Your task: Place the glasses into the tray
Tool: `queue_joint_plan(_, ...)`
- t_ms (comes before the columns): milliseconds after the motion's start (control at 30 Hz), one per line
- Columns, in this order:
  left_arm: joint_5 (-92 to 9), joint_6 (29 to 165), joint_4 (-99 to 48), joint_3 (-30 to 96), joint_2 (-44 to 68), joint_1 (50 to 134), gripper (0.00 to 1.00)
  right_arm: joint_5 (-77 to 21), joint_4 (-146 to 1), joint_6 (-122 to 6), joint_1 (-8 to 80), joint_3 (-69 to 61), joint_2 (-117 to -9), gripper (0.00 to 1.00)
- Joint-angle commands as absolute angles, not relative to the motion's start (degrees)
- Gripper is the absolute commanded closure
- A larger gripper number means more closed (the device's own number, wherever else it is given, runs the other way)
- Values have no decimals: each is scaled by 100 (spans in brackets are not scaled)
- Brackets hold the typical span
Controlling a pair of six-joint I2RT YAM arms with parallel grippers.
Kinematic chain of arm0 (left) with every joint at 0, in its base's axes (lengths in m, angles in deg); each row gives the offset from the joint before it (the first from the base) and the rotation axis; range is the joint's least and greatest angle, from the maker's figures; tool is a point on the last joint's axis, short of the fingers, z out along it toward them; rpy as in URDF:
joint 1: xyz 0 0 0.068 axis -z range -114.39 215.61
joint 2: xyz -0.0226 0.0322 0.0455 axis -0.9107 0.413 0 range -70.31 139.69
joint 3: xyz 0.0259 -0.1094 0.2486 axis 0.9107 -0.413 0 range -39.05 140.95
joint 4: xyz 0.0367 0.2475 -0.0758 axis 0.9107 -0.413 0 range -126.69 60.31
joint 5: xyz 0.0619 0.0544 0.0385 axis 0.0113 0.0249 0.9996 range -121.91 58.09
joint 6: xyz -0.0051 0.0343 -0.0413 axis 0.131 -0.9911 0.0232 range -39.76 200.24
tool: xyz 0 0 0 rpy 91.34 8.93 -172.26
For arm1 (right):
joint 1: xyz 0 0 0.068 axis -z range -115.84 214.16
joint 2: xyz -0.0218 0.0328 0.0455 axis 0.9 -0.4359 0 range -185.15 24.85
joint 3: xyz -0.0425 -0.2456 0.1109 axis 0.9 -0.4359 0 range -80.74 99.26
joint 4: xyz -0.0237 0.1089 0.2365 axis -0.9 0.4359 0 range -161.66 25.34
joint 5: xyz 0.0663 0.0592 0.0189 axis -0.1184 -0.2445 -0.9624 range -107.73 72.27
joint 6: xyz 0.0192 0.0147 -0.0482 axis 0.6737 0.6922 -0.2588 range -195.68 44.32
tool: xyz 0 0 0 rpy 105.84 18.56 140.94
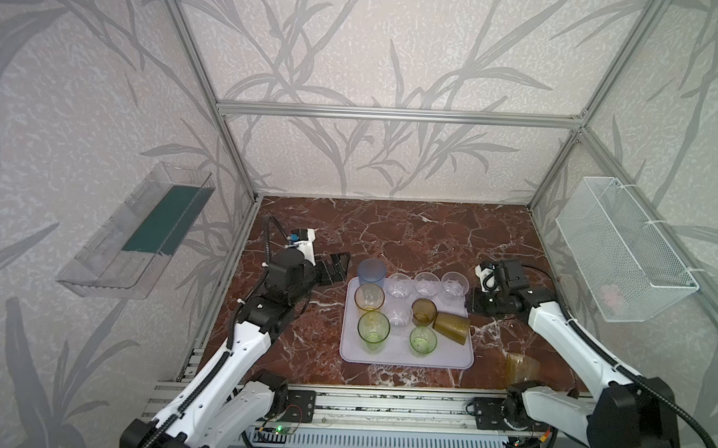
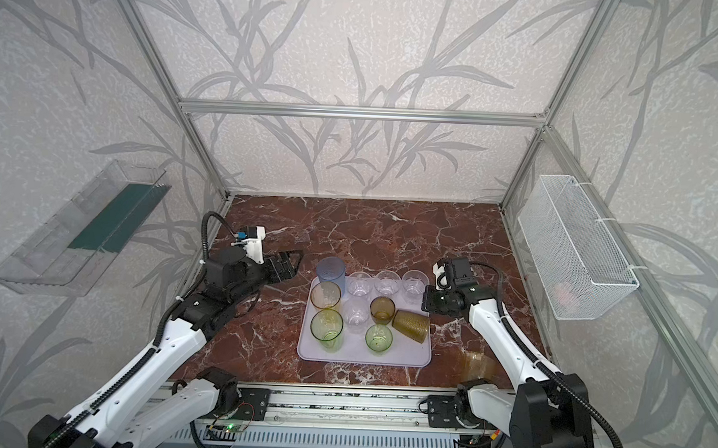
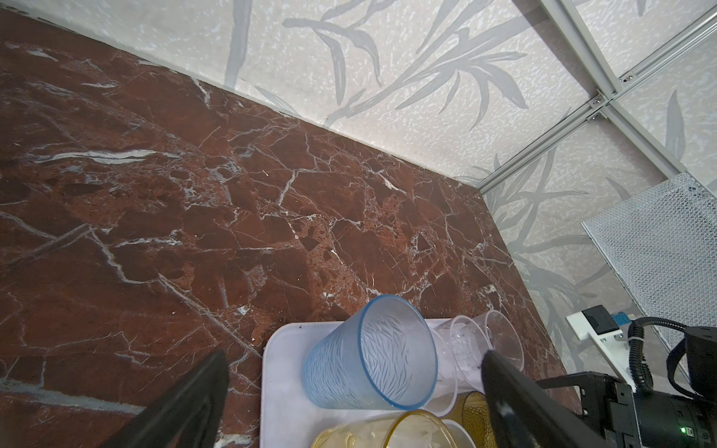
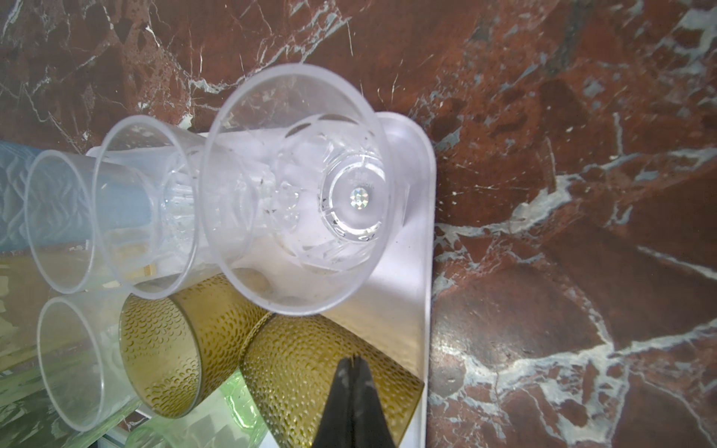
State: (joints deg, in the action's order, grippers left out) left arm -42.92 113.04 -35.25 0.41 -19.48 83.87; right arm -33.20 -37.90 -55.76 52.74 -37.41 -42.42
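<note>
The pale lilac tray point(image 1: 447, 360) point(image 2: 405, 356) lies mid-table and holds several glasses standing upright: clear, green, amber and a taller frosted blue one point(image 1: 371, 272) point(image 3: 368, 357). A dark olive glass point(image 1: 452, 327) point(image 4: 310, 368) lies on its side at the tray's right edge. One amber glass point(image 1: 521, 367) point(image 2: 478, 363) lies on its side off the tray on the table, front right. My left gripper point(image 1: 339, 267) point(image 3: 354, 353) hangs open and empty by the tray's far left corner, near the blue glass. My right gripper point(image 1: 474, 305) point(image 4: 354, 358) is shut and empty, just over the lying olive glass.
A white wire basket point(image 1: 622, 253) hangs on the right wall and a clear bin with a green bottom point(image 1: 140, 232) on the left wall. Aluminium frame posts stand at the table's corners. Bare red marble stretches behind the tray.
</note>
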Motion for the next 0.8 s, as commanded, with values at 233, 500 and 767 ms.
queue_joint_plan(233, -4273, 11285, -3522, -12, -2073, 8380, 1, -3153, -3455, -5180, 5273, -3935, -3341, 49)
queue_joint_plan(500, -4327, 11337, -3423, -107, -2049, 8380, 1, -3326, -3625, -4486, 5273, -4660, -2475, 48)
queue_joint_plan(767, -4396, 11359, -3375, -109, -1947, 8380, 1, -3459, -3806, -4165, 5273, -5293, -1981, 48)
